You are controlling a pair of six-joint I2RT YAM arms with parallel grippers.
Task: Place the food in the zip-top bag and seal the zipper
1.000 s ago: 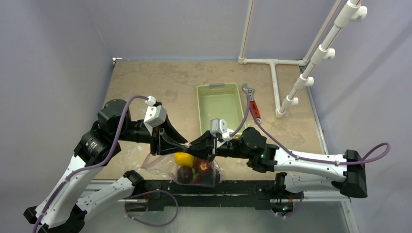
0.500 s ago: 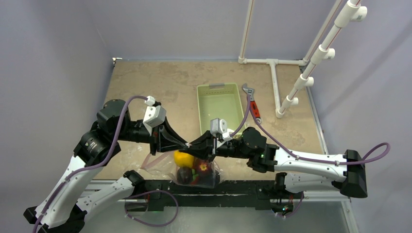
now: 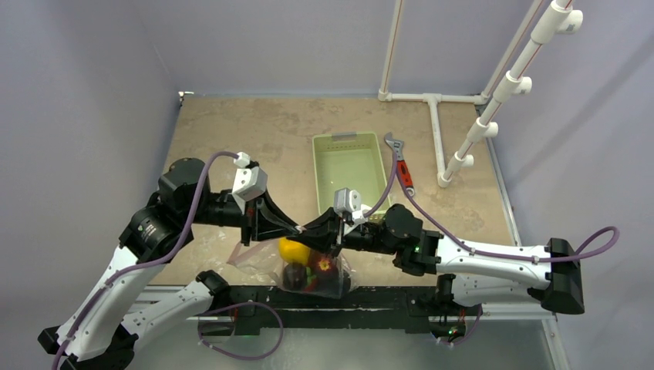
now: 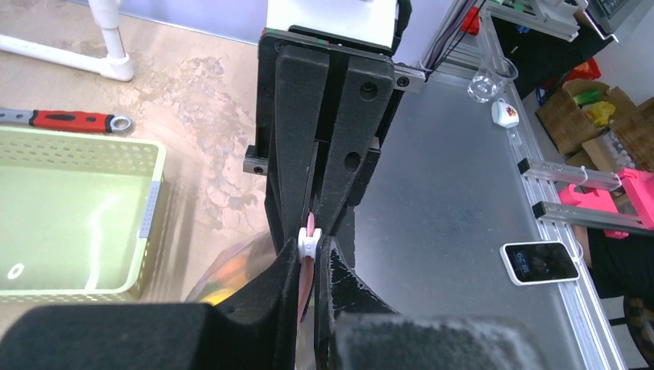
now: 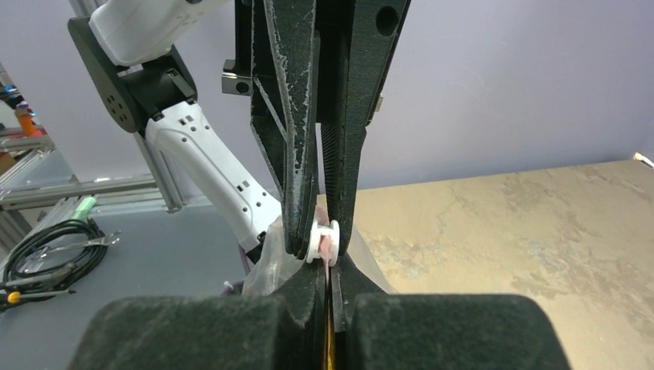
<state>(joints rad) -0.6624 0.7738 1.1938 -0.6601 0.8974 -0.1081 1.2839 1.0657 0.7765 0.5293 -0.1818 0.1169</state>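
The bag (image 3: pixel 308 271) hangs just below the middle of the overhead view, at the near edge of the desk (image 3: pixel 231 139). The food is inside it: a yellow pepper (image 3: pixel 291 250) on top, with a red tomato (image 3: pixel 325 266) and a dark plum (image 3: pixel 294 276) beneath. The zipper (image 5: pixel 329 248) is held up between the two arms. The left pincer (image 3: pixel 296 229) is closed on the white slider (image 4: pixel 306 243) that rides the pink strip. The right pincer (image 3: pixel 308 230) is clamped shut on the strip itself, tip to tip with the left.

If the slider is pulled at an angle, it could slip out of the narrow tips. The strip could also be dragged out of the right pincer, and the weight of the food might then carry the bag over the near edge. A gap could be left if the two sides of the track are not lined up.

How much of the mouth is sealed cannot be told, because it is covered from above by both pincers and only a sliver of pink shows in the wrist views. Other pieces in the bag are blurred by the crinkled plastic. A green basket (image 3: pixel 349 176) and a wrench (image 3: pixel 401 166) lie side by side, toward the upper middle.
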